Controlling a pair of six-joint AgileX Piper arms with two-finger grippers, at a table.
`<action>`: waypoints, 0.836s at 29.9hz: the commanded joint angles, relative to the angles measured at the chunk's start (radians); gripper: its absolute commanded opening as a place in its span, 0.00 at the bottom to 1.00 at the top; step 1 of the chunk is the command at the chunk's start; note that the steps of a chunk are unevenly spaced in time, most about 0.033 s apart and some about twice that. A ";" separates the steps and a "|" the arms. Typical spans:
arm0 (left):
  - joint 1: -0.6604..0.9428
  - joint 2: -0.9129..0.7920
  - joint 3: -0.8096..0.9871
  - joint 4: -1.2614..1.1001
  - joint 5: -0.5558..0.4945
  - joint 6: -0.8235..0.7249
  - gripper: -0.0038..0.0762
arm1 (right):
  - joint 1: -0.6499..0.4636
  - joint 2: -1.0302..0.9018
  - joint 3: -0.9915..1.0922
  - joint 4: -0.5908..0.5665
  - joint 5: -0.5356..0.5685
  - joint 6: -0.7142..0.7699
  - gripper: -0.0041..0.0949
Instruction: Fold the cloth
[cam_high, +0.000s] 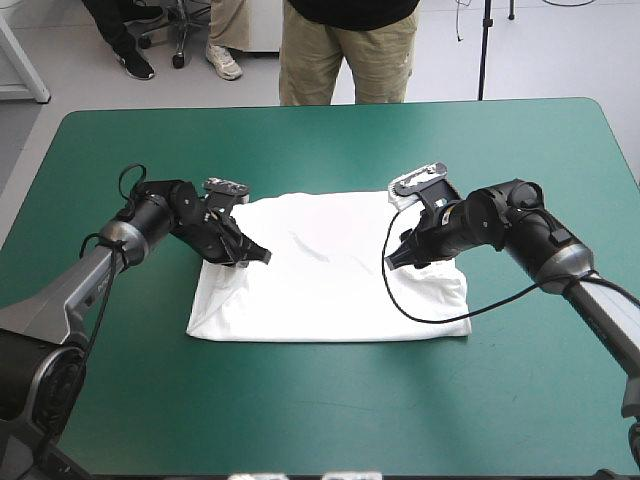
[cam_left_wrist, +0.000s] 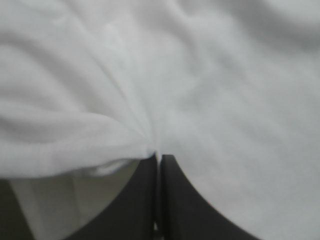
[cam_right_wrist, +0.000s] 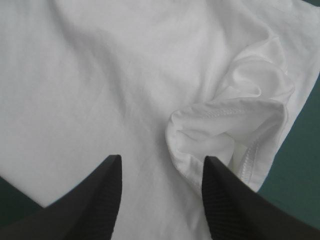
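**While the left hand (cam_high: 255, 257) pinches the white short-sleeved cotton T-shirt (cam_high: 330, 275), the right hand (cam_high: 400, 258) stands open**

As it lies in the high view, the T-shirt is spread flat in a rough rectangle about the middle of the broad bench (cam_high: 320, 140) with its teal-green cover, bare cover showing on every side of it. Both arms reach inward over the cloth from opposite sides. The left hand sits low on the left part of the T-shirt, nearer its far edge than its near one. In the left wrist view its two black fingers (cam_left_wrist: 142, 200) are pressed together into one pointed arch, and the fabric puckers in creases that run straight to the tips, so the hand is clamped on a pinch of the T-shirt. A hemmed fold of cloth hangs just beside the fingers.

The right hand sits over the right part of the T-shirt, also toward the far edge. In the right wrist view its fingers (cam_right_wrist: 102, 200) stand clearly apart with plain white cloth between them; whether the tips touch the fabric cannot be told. Just ahead of one finger lies a bunched sleeve (cam_right_wrist: 225, 130), its stitched hem curled open, near the edge of the T-shirt where the teal-green cover begins.
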 joint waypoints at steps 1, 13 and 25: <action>-0.051 -0.036 -0.028 -0.022 -0.047 -0.001 0.04 | -0.001 -0.043 -0.027 0.002 -0.029 0.002 0.51; -0.055 0.074 -0.028 0.029 -0.019 0.048 0.34 | -0.001 -0.043 -0.027 0.002 -0.008 0.008 0.52; -0.055 -0.201 -0.063 0.188 0.055 -0.047 0.62 | -0.001 -0.153 -0.027 -0.006 0.048 0.021 0.52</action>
